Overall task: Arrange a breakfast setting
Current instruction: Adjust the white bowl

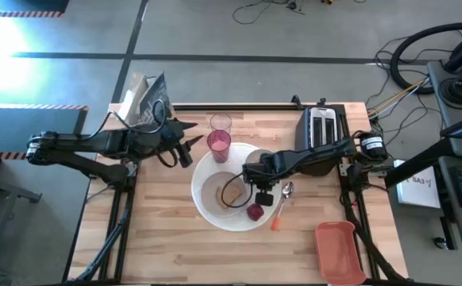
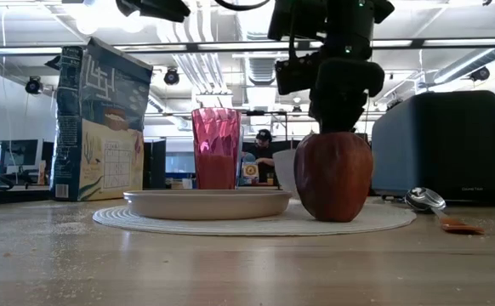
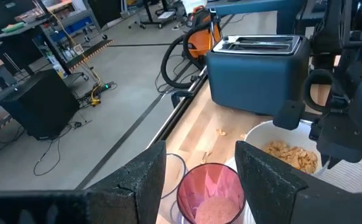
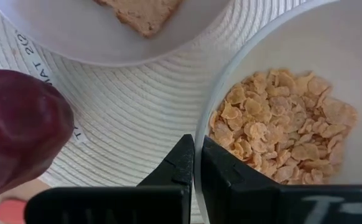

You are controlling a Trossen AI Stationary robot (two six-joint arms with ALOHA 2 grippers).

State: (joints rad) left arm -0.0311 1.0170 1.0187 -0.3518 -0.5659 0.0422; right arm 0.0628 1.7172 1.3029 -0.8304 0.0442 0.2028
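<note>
A large white round placemat [image 1: 207,208] lies mid-table. On it rest a smaller pale plate [image 2: 207,203] with a toast slice [image 1: 232,192] and a dark-red fruit [image 2: 333,175]. My right gripper [image 1: 258,173] is shut on a small white bowl [image 4: 305,56] of flakes, between the tumbler and the fruit. An orange-handled spoon [image 1: 282,203] lies right of the placemat. My left gripper [image 1: 185,149] is open, left of the pink tumbler [image 1: 219,145], apart from it. A clear glass [image 1: 220,123] stands behind the tumbler. My right gripper pinches the bowl's rim [image 4: 197,163], one finger inside the bowl and one outside. The fingers come from above, pointing down. The bowl is upright with the flakes in it; whether its base is on the placemat, I cannot tell.
A black toaster [image 1: 320,127] stands at the far right, a cereal box [image 1: 146,99] at the far left corner, an orange-red tray [image 1: 340,250] at the near right corner. Crumbs lie on the wood by the tumbler. A person is in the room beyond.
</note>
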